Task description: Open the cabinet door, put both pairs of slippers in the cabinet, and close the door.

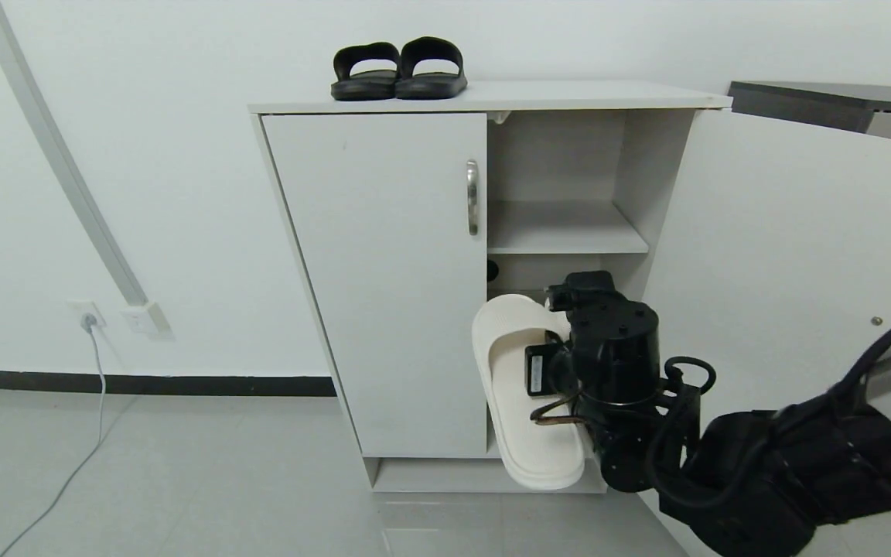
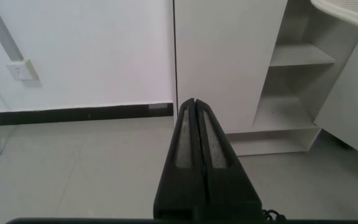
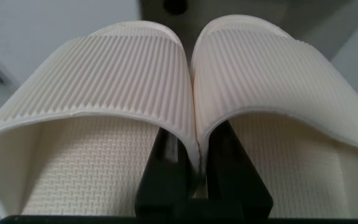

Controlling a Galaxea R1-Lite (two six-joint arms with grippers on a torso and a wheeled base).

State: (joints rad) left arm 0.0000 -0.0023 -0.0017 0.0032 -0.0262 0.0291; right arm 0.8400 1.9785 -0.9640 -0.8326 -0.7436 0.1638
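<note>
My right gripper (image 3: 194, 177) pinches the cream ribbed foam slippers (image 1: 515, 433) together, toes towards the white cabinet's (image 1: 372, 278) open side just ahead. My left gripper (image 2: 194, 111) is pressed together, farther off.

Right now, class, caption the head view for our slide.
Right gripper holds white slippers before the open cabinet; black slippers sit on top.

Lit brightly and evenly, without hard shadows. Fell to soft grey shade inside the open cabinet (image 1: 569, 224). Showed a pale sheen on the glossy floor (image 1: 182, 480). Blurred the background behind the white slippers (image 3: 123, 81) in the right wrist view.
</note>
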